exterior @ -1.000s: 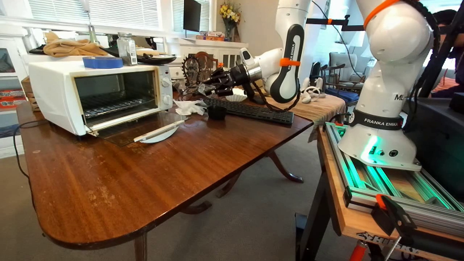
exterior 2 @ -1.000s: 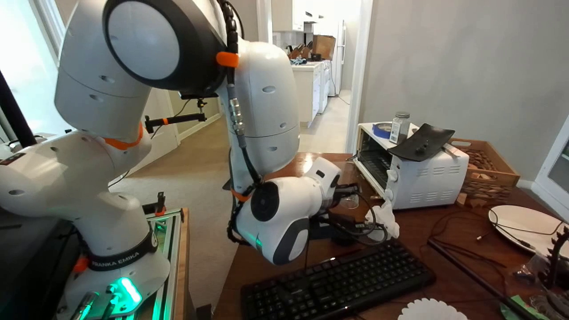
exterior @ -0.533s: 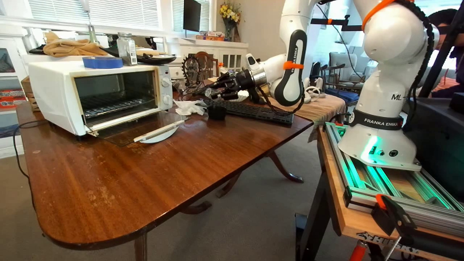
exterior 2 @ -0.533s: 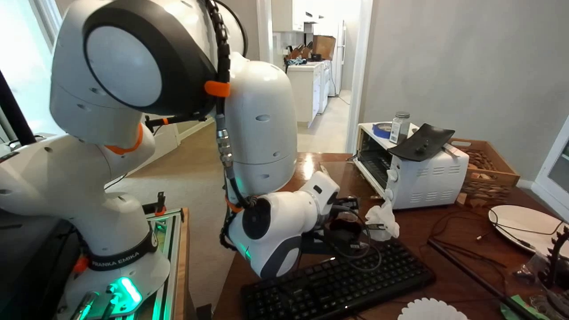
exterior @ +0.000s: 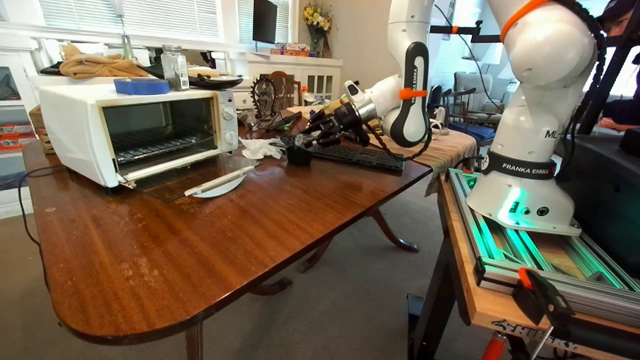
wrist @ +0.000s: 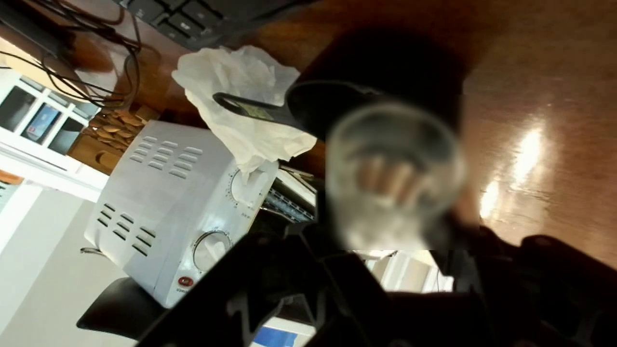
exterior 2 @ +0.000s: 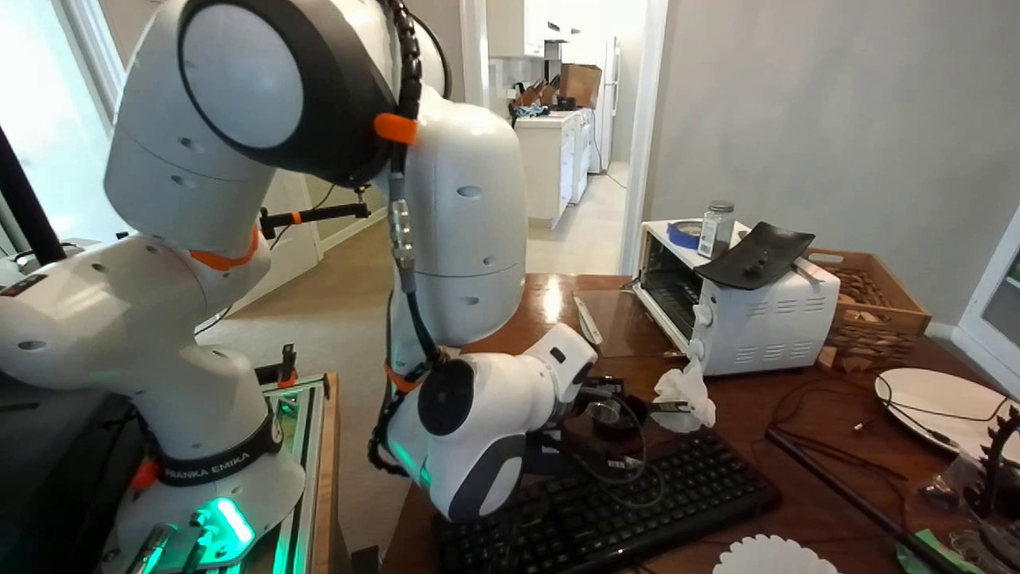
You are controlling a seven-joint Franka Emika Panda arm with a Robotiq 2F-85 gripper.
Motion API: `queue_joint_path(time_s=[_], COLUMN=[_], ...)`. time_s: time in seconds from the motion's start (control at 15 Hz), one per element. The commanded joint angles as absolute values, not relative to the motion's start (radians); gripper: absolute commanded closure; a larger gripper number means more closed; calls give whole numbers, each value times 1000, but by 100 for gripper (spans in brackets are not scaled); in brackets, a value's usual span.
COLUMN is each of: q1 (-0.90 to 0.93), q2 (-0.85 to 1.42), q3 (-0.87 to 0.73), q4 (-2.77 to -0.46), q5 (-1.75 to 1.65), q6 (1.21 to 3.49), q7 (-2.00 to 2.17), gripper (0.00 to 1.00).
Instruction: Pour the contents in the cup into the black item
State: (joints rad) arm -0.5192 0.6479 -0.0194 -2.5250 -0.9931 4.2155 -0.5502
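My gripper (exterior: 311, 136) is shut on a clear cup (exterior: 299, 140), with fingers on both sides of it in the wrist view (wrist: 385, 222). The cup (wrist: 395, 193) is tilted and blurred there, and brownish shapes show in or through it; I cannot tell its contents. The black item is a small black cup with a handle (wrist: 376, 62) standing on the table; it also shows in an exterior view (exterior: 299, 156). The clear cup's rim is right at the black cup's opening and overlaps it in the wrist view; I cannot tell whether they touch.
A black keyboard (exterior 2: 606, 510) lies beside the black cup. A crumpled white tissue (wrist: 236, 77) lies by its handle. A white toaster oven (exterior: 75, 130) with its door down stands farther along the table (exterior: 165, 260). Cables and a white plate (exterior 2: 940, 399) lie nearby.
My gripper has come down and back toward the robot base, bringing the clear cup down to the black cup. The cup is tilted. The black cup has not moved.
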Motion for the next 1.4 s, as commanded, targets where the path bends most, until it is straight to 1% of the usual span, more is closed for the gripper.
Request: queue_joint_path(time_s=[0.0, 0.27, 0.4, 0.47, 0.6, 0.73, 0.8, 1.0, 1.13, 1.27, 1.33], q1=[-400, -296, -244, -182, -123, -103, -96, -38, -12, -18, 19], q2=[471, 257, 143, 86, -7, -69, -93, -84, -23, 19, 31], q3=[-156, -217, -241, -298, -340, -322, -285, -215, -178, -121, -132], q4=[-2637, -2711, -2731, -2755, -2770, -2750, -2750, -2750, -2743, -2749, -2755], q5=[-1057, -1035, -1082, -1123, -1231, -1396, -1461, -1587, -1527, -1394, -1282], q6=[4171, 4040, 3887, 3818, 3671, 3521, 3444, 3262, 3170, 3074, 3025], q7=[-458, -457, -414, -383, -298, -141, -59, 129, 108, 9, -80], gripper=[77, 77, 77, 77, 77, 77, 77, 77, 77, 77, 77])
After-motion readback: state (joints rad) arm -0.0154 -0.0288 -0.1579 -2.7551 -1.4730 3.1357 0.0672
